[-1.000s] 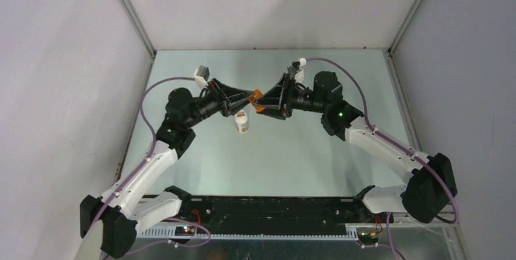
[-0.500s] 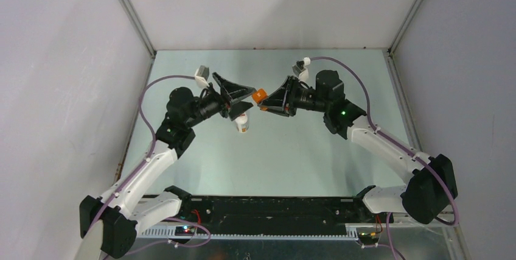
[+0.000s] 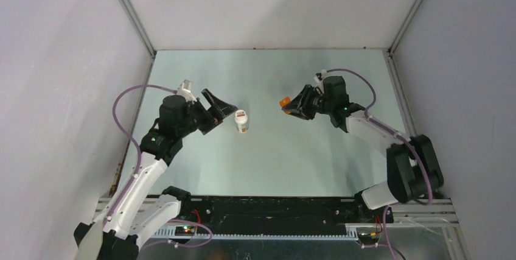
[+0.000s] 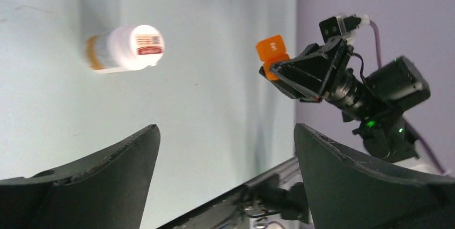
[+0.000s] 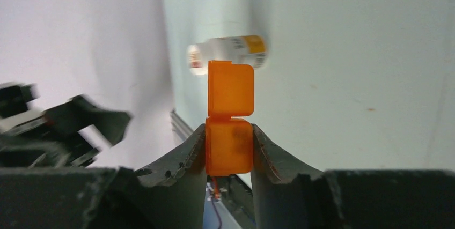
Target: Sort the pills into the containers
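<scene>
Mid-table, left of frame centre: bottle (image 3: 242, 120), seemingly upright, cap up. Just left of it, left claw (image 3: 224, 117), jaws wide, empty, mouth toward the bottle; the nearer arm. Well apart at right of centre, right claw (image 3: 291, 105) clamps the orange cup (image 3: 283, 101), whose lid looks open.

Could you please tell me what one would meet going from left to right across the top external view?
Left hand, open → white pill bottle → orange cup → right hand, which is shut on that cup.
</scene>
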You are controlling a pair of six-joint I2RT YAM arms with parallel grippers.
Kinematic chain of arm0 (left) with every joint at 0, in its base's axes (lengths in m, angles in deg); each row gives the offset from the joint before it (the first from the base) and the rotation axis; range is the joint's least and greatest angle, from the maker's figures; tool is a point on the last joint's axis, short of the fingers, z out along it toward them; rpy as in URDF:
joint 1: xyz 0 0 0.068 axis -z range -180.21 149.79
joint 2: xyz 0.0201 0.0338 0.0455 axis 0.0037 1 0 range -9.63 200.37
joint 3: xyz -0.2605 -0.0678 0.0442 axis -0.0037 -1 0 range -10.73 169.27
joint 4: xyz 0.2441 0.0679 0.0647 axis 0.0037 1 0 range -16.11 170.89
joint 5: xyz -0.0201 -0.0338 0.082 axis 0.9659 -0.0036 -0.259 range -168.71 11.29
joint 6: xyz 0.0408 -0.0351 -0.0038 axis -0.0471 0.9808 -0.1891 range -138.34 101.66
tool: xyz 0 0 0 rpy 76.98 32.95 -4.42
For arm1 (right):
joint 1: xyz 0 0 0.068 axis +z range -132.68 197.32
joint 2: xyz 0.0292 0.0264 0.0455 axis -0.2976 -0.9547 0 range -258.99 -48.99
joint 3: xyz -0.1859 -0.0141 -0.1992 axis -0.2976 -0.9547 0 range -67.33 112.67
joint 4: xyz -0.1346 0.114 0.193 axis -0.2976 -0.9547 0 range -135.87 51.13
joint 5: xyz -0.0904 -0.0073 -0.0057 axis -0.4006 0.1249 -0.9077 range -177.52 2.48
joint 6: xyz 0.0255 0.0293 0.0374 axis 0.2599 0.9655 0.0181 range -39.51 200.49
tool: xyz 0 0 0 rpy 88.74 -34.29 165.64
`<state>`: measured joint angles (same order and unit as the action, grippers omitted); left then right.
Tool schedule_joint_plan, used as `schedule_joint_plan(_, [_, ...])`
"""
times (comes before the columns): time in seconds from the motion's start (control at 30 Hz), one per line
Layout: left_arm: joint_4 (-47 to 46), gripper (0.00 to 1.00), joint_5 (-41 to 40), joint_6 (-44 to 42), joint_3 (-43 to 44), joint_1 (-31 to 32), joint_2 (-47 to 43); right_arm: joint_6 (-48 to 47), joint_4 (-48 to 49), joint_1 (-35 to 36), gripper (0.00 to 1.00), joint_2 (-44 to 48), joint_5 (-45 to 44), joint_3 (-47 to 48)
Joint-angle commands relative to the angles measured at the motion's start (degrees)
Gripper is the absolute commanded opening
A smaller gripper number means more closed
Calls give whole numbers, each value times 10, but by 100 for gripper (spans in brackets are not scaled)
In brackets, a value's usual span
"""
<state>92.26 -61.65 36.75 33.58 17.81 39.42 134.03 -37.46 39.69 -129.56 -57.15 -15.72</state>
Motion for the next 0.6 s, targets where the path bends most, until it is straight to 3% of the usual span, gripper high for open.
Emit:
schedule_joint_plan(0.0, [128, 100, -55, -127, 57, -3, -22, -60, 19, -4, 37, -83, 25, -6])
schedule_joint_plan(0.27, [183, 99, -84, -170, 81, -3, -64, -31, 92, -3, 39, -209, 54, -6])
schedule_joint_plan(0.33, [189, 99, -83, -171, 83, -4, -65, -31, 82, -1, 43, -220, 44, -1])
schedule_joint_plan(0.47, [211, 99, -83, -179, 94, -3, -59, -64, 42, -5, 62, -229, 14, 4])
schedule_joint_plan(0.57, [232, 99, -88, -197, 107, -3, -60, -96, -3, -8, 67, -219, -32, 8])
